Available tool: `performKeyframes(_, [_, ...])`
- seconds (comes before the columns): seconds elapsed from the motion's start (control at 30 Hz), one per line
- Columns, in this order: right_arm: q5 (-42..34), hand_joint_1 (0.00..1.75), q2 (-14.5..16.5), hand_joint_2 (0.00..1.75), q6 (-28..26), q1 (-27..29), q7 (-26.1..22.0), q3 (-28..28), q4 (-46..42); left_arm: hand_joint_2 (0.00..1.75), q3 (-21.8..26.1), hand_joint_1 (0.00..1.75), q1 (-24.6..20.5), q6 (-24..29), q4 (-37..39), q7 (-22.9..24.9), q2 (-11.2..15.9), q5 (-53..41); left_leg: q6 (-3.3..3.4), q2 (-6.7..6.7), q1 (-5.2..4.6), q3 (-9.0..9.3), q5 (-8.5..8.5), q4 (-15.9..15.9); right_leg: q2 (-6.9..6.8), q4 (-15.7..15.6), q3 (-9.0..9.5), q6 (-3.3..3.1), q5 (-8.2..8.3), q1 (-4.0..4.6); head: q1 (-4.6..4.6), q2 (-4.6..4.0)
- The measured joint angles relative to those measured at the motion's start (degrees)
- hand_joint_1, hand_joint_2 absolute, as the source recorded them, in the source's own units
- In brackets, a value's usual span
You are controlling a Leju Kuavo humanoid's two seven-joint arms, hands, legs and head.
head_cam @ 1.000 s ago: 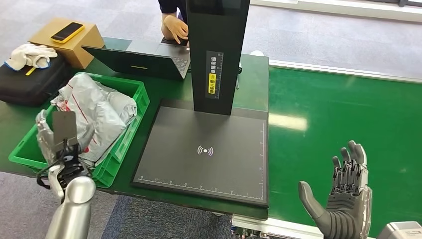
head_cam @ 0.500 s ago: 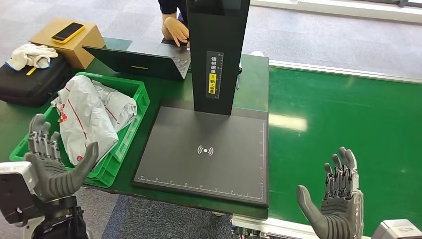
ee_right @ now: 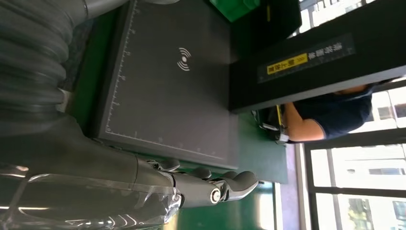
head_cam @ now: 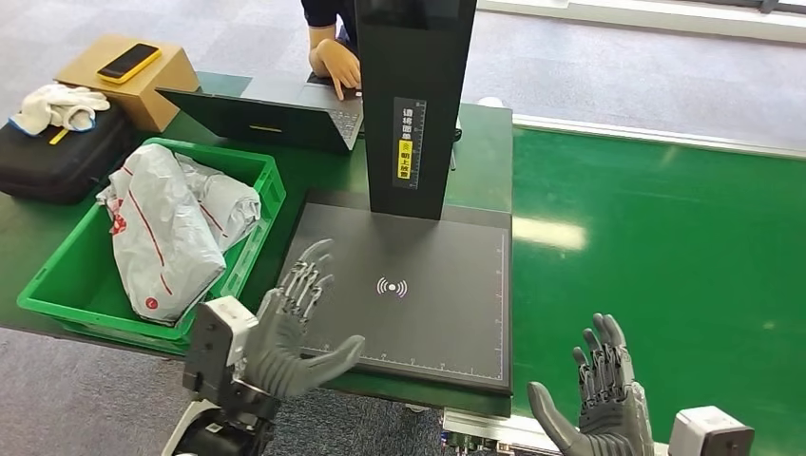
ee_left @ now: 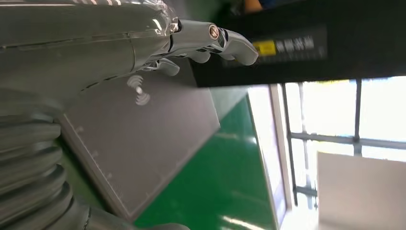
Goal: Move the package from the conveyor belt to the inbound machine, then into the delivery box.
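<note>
Head view: green delivery box [head_cam: 249, 167] on the dark green surface [head_cam: 485, 152], left of the inbound machine [head_cam: 399, 294], holding grey packages. Nearest package [head_cam: 152, 237] crumpled, grey plastic with red stripes, lying diagonally on a second grey one [head_cam: 223, 195], possibly more beneath. Left hand [head_cam: 290, 328] raised over the machine's front left corner, fingers [head_cam: 306, 275] spread, gripping nothing. Right hand [head_cam: 601, 404] low over the conveyor belt [head_cam: 665, 237], fingers apart, likewise empty. Behind the machine's black column, a person's hand [head_cam: 335, 59] on a laptop [head_cam: 266, 114].
</note>
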Motion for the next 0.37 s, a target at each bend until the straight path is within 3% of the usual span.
performKeyframes(0.37, [-1.03, 0.0, -0.48, 1.75, 6.14, -2.02, 1.01, -0.67, 1.94, 1.75, -0.31, 0.0, -2.09, 2.48, 2.52, 0.15, -1.85, 0.0, -0.01, 0.01, 0.01, -0.01, 0.0, 0.0, 0.0, 0.02, 0.0, 0.0, 0.0, 0.04, -0.01, -0.01])
